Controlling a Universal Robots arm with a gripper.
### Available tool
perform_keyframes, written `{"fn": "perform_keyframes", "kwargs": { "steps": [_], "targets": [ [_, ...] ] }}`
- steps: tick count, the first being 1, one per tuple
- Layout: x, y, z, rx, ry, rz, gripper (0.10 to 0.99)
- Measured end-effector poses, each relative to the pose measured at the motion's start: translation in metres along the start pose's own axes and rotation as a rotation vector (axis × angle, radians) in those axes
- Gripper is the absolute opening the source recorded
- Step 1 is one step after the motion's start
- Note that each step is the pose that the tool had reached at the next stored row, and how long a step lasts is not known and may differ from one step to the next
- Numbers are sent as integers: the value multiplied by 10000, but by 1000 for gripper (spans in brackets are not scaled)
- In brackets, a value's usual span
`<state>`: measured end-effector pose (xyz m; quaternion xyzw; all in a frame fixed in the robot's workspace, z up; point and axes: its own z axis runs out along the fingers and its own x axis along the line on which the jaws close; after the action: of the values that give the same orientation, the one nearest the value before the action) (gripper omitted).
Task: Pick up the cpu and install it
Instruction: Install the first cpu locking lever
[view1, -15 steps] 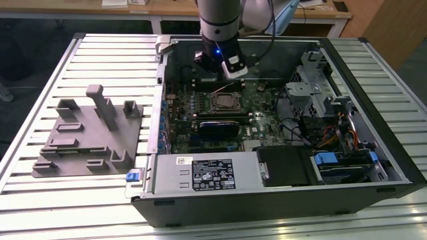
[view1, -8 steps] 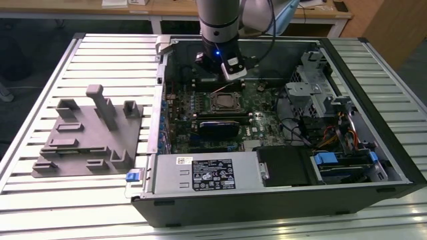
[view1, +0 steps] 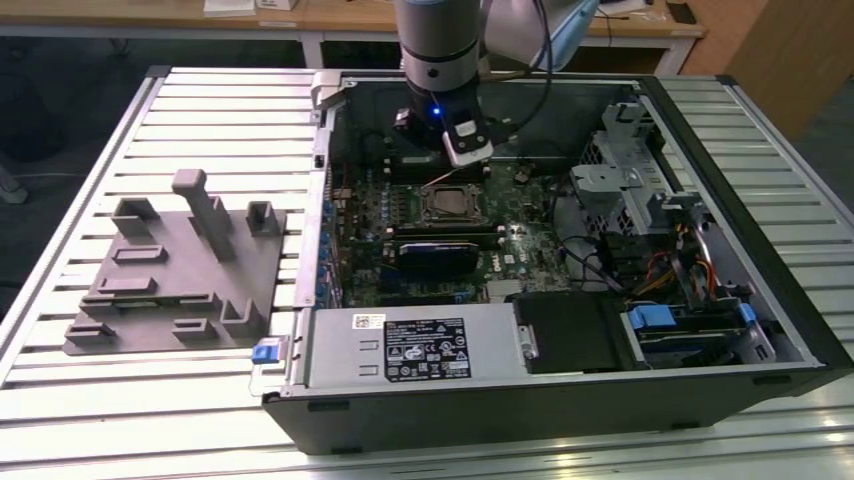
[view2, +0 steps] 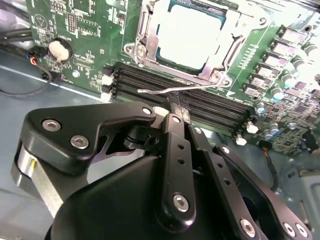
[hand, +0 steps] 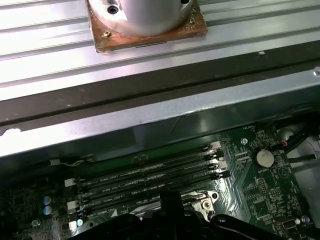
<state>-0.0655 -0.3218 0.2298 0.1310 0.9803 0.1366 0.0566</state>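
Observation:
The cpu (view2: 190, 35) is a pale silvery square lying flat in the motherboard socket (view1: 445, 204), with the metal socket frame (view2: 145, 37) around it. My gripper (view2: 175, 104) hangs just above the board on the memory-slot side of the socket, a short way from the cpu. Its black fingers (view2: 176, 145) are shut together with nothing seen between them. Their tip reaches the thin wire socket lever (view2: 200, 87), which lies across the edge of the memory slots. In the exterior view the gripper (view1: 451, 160) sits inside the open computer case, at the socket's far side.
Black memory slots (hand: 150, 175) run beside the socket, and a coin cell (view2: 60, 49) sits on the board. A grey power supply box (view1: 414, 345) is at the case front, with drive bays and cables (view1: 667, 300) on the exterior view's right. A grey fixture plate (view1: 174, 270) lies on the slatted table.

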Motion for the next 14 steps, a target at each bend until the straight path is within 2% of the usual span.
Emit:
{"fn": "perform_keyframes", "kwargs": {
  "steps": [6,12,14],
  "targets": [
    [-2,-10,37,-4,-214,319,106],
    [-19,-6,41,53,-260,418,106],
    [-19,-5,42,101,-284,425,106]
  ]
}}
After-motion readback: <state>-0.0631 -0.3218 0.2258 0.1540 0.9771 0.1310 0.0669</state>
